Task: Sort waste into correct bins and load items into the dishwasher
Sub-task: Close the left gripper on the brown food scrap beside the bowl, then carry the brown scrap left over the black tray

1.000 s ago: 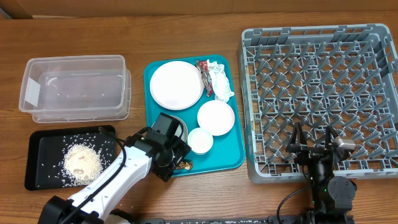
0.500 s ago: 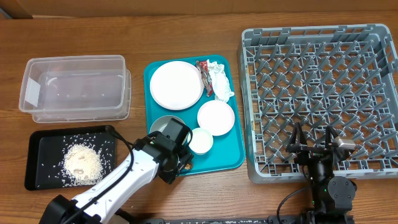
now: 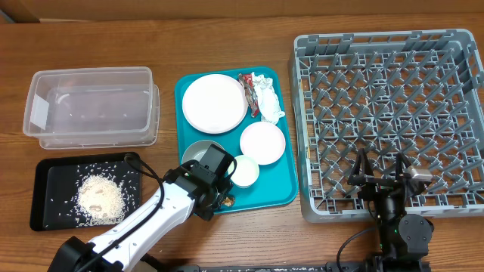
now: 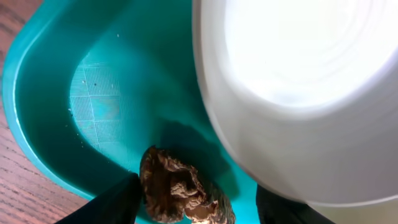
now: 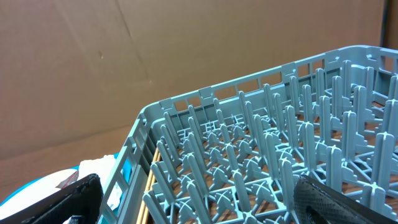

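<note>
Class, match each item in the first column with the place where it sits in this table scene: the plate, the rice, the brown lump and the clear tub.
Column A
1. flat white plate
2. rice pile
3. brown food lump
4. clear tub

Column B
a. in the black tray
b. on the wooden table, left of the teal tray
c. teal tray, far end, beside the napkin
d. teal tray, near edge, by the small white cup

Pairs: 1-c, 2-a, 3-d, 4-b
</note>
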`<state>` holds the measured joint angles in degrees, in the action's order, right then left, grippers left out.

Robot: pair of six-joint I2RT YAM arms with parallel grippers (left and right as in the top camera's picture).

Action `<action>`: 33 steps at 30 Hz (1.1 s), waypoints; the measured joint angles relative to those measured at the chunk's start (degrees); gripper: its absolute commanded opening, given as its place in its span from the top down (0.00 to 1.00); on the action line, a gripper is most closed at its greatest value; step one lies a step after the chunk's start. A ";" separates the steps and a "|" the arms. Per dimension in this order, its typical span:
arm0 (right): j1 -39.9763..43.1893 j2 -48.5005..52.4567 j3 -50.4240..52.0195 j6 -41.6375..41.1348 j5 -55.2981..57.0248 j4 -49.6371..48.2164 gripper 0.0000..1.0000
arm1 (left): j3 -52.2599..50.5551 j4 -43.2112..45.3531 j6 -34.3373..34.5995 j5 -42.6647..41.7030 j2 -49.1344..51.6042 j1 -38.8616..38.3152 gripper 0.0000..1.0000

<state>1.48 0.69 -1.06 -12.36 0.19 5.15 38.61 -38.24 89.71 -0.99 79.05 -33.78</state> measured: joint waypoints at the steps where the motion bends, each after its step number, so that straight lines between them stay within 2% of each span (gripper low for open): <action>1: 0.00 0.00 0.00 -0.02 0.02 -0.02 0.00 | 0.00 0.00 0.13 0.00 0.09 0.00 0.43; 14: 0.00 0.00 0.00 0.00 0.02 0.02 0.00 | 0.59 4.17 0.39 -2.89 5.62 0.00 0.47; 19: 0.00 0.00 0.00 0.00 0.02 0.02 0.00 | 0.59 4.20 0.15 -3.37 5.62 0.00 0.53; 23: 0.00 0.00 0.00 0.02 0.02 0.02 0.00 | 0.52 3.74 -0.02 -3.43 5.38 0.00 0.60; 28: 0.00 0.00 0.00 -0.02 0.02 0.00 0.00 | 0.24 1.29 -0.28 -2.38 2.62 0.00 0.77; 33: 0.00 0.00 0.00 0.02 0.02 0.04 0.00 | 0.22 -0.44 -0.55 -1.51 -0.26 0.00 0.78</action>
<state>1.48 0.69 -1.06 -12.34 0.21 5.19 38.83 -38.68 89.17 -2.50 78.78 -33.78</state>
